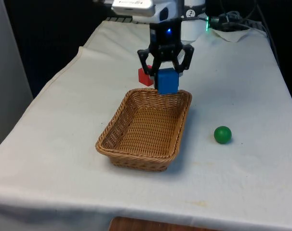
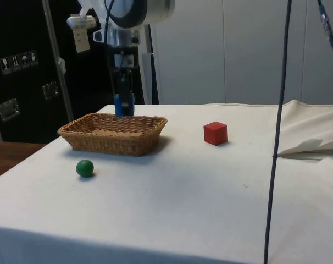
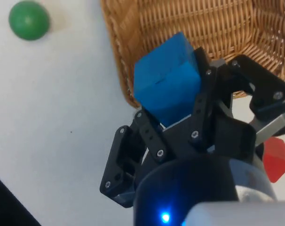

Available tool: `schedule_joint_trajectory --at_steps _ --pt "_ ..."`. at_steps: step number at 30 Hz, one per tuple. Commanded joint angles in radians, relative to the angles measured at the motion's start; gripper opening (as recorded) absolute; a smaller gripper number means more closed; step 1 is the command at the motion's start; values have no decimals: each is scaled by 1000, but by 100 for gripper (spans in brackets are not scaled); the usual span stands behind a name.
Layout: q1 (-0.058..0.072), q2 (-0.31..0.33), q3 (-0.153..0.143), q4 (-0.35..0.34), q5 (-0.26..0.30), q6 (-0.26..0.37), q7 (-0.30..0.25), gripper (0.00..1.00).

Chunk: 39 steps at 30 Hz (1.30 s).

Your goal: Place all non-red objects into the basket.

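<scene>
You are carrying the blue cube (image 1: 167, 80), clamped between the gripper (image 1: 166, 72) fingers, above the wicker basket (image 1: 136, 147) rim at its 12 o'clock edge, needing to move inward before releasing.

Basket (image 1: 145, 153) mid-table; ball (image 1: 222, 134) at front view's right; cube (image 1: 144, 77) behind basket (apart).
</scene>
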Motion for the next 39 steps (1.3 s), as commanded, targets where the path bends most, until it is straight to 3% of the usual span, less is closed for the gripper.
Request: schedule_joint_trajectory --at_steps 1,8,9,10,15,16,17,25,26,27,32,34,35,36,37,39 --pt "-12 12 5 11 17 -2 -18 0" --pt "-14 54 -14 34 65 1 -60 0" --pt "-5 52 -23 30 55 1 -50 0" --pt "-14 59 -15 35 70 3 -62 0" --pt "-13 87 -14 34 92 18 -73 0" --pt "-6 78 -23 32 78 6 -63 0" --pt "-13 93 -13 34 95 22 -75 0" --pt "-12 134 -14 39 97 45 -73 0" --pt "-6 131 -20 34 89 42 -65 0" --pt "-12 138 -15 42 95 45 -72 0" --pt "-15 155 -21 58 95 42 -73 1" --pt "-15 160 -22 63 96 40 -73 16" --pt "-16 163 -23 67 96 39 -73 35" --pt "-9 161 -29 62 89 41 -65 44" --pt "-16 165 -23 69 96 39 -73 44" --pt "-16 167 -24 70 96 38 -73 64"
